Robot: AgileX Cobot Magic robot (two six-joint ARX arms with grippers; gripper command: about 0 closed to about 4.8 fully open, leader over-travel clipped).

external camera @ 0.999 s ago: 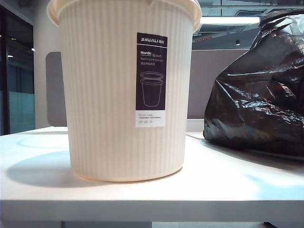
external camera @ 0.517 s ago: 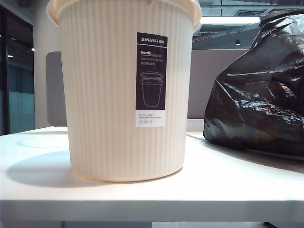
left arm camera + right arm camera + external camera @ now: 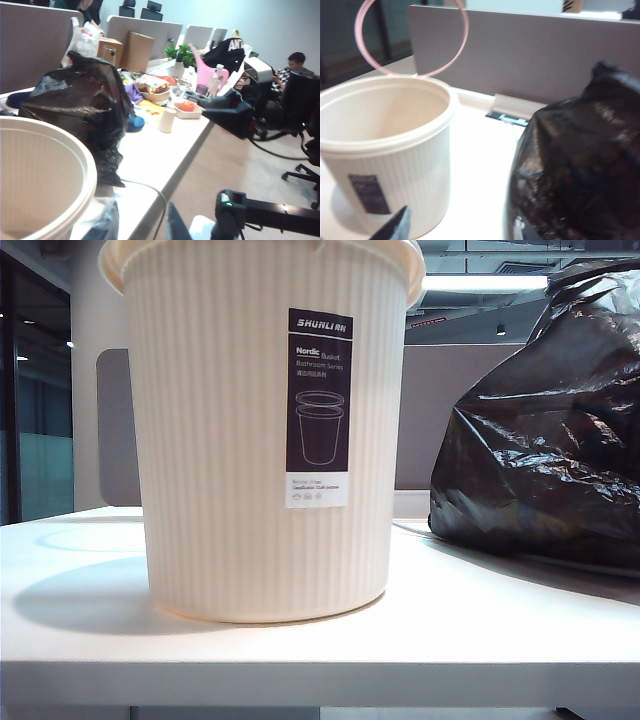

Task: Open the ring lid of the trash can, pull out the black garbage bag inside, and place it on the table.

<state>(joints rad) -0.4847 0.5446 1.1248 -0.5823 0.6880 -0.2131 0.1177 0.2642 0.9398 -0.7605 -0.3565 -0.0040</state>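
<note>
On the left stands the big cream-white ribbed plastic trash can (image 3: pixel 265 430) with its black-and-white label, upright on the broad white surface (image 3: pixel 300 640). From the right wrist view its mouth is open and I see no bag inside, and the thin dusty-pink plastic ring lid (image 3: pixel 411 37) stands tipped up at the far rim, clear of the opening. So the lid is open and the can looks emptied.

Moving right: the glossy, crinkled black plastic garbage bag (image 3: pixel 545 430) sits on the surface just beside the can, apart from it, bulging and standing on its own.

No arm shows in the exterior view. The left hand (image 3: pixel 140 227) is near the can's rim; only dark finger tips show at the edge of its own view, nothing between them that I can see, but how wide they stand I cannot tell. The right hand (image 3: pixel 392 227) shows two dark finger tips low in its view, in front of the can and bag; it holds nothing visible, and its spread I cannot tell either.

To my eye the job is essentially done and the step in hand is clearing away. Done well, that means both hands draw off without brushing the loose plastic or nudging the can, since the bag could slump or the raised ring could drop.
</note>
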